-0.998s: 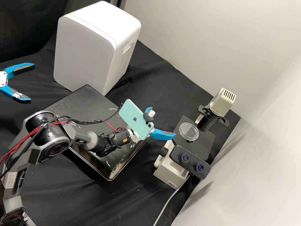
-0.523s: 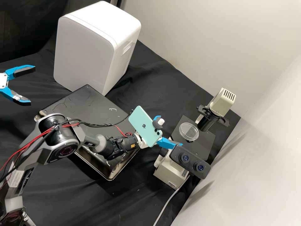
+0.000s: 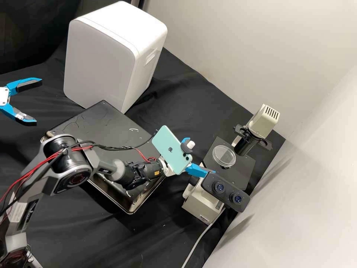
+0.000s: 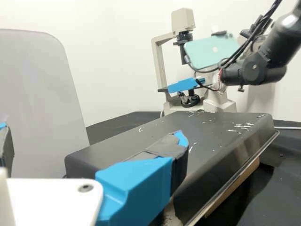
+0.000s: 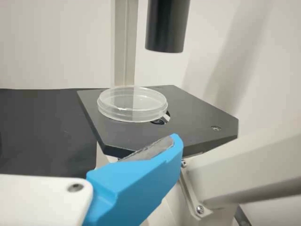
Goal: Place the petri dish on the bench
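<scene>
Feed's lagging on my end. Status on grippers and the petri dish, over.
Left gripper open, away past the tray. Right gripper open at the stage edge, short of the petri dish. Dish untouched on stage. Black tube overhead.

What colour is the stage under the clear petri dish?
Black; the flat microscope stage under the clear round petri dish shows best in the right wrist view.

The dish [image 3: 224, 155] lies on the microscope's [image 3: 202, 203] stage [image 3: 243, 168], at the bench's [image 3: 178, 96] right. The tray [image 3: 104, 123] sits left of the microscope, the box [image 3: 111, 56] behind it.
</scene>
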Robot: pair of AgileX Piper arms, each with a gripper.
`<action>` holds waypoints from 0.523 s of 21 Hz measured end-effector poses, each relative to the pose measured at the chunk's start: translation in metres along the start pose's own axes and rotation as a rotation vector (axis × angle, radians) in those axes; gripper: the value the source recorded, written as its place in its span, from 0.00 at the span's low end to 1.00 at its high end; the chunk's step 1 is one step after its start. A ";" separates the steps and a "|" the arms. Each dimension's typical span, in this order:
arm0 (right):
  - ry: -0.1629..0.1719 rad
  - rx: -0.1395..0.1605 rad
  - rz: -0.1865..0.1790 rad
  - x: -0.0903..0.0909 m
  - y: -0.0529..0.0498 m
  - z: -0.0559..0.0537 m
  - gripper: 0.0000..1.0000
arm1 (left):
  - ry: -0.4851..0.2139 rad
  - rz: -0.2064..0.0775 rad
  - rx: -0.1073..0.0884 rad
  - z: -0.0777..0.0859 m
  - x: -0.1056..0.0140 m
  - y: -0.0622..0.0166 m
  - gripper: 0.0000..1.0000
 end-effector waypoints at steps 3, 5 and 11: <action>0.010 0.003 0.011 -0.018 0.009 -0.007 1.00 | 0.000 0.000 0.000 0.000 0.000 0.0000 1.00; 0.026 0.005 0.019 -0.028 0.015 -0.012 1.00 | 0.004 0.000 0.004 0.000 0.000 0.0000 1.00; 0.060 0.017 0.046 -0.034 0.025 -0.022 1.00 | -0.003 0.000 0.018 0.001 0.000 -0.0001 1.00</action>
